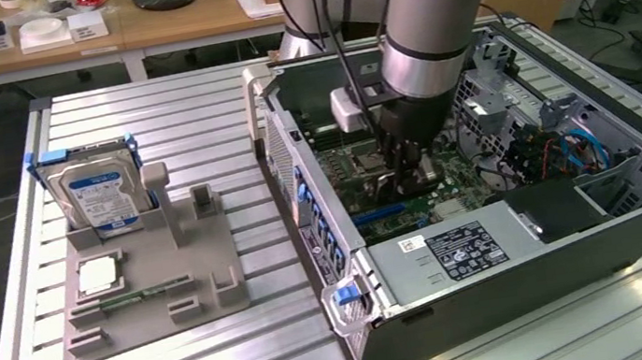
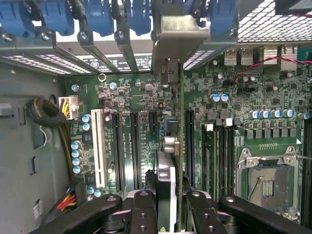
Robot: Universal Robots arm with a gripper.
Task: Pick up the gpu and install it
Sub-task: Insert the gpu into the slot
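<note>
Wooden desks point(image 1: 148, 25) with papers stand at the back of the room, and in front of them a ribbed aluminium worktop point(image 1: 160, 108) carries an open computer case point(image 1: 629, 222) on the exterior view's right. A grey fixture point(image 1: 170, 267) sits on the exterior view's left. A silver hard drive point(image 1: 97, 197) with a blue and white label stands upright in the fixture, and a small square silver chip point(image 1: 99, 275) lies flat just in front of it. The arm reaches down into the case, with the gripper point(image 1: 409, 172) low over the motherboard point(image 1: 356, 161), beyond the grey power supply point(image 1: 458, 255). In the wrist view the gripper point(image 2: 170, 212) is clenched on the gpu point(image 2: 165, 178), one black finger point(image 2: 141, 209) on each side of the card. The gpu is seen edge-on, standing at right angles to the green motherboard point(image 2: 131, 92) among the long black expansion slots, between the white slot point(image 2: 97, 146) and the CPU socket point(image 2: 265, 185). Its metal bracket point(image 2: 180, 34) sits close to the case's rear wall, beside the blue latches point(image 2: 100, 17). Whether the card's edge is seated in a slot cannot be told.
</note>
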